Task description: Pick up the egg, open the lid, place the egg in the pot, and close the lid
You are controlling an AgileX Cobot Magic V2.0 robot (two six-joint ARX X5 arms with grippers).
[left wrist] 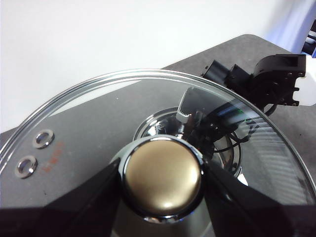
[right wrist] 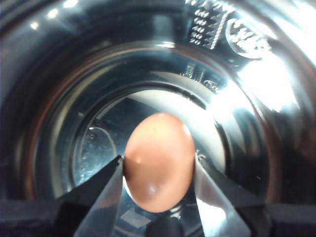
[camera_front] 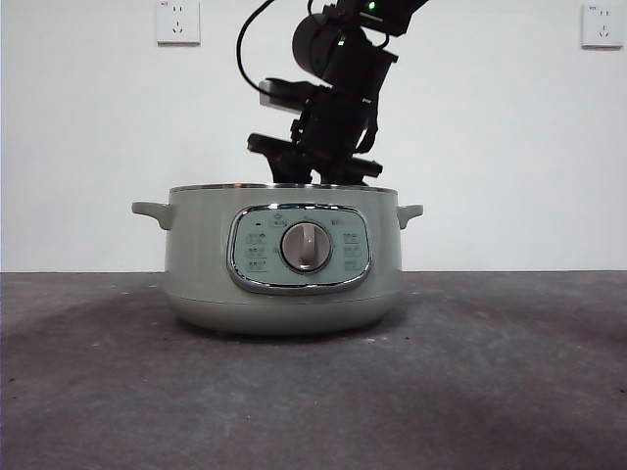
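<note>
The sage-green pot [camera_front: 284, 259] stands mid-table with its dial facing me and no lid on it. My right gripper [camera_front: 318, 176] reaches down into the pot's open top from above. In the right wrist view it is shut on the reddish-brown egg [right wrist: 159, 160], held over the shiny steel inside of the pot [right wrist: 59, 98]. My left gripper [left wrist: 163, 180] is shut on the knob [left wrist: 163, 175] of the clear glass lid [left wrist: 89, 118], holding it lifted off the pot. Through the glass the open pot [left wrist: 158, 123] and the right arm [left wrist: 271, 81] show below.
The dark grey table [camera_front: 490, 392] stretches around the pot. A white wall with two power sockets [camera_front: 177, 22] stands behind. The pot's side handles [camera_front: 150, 211] stick out to each side.
</note>
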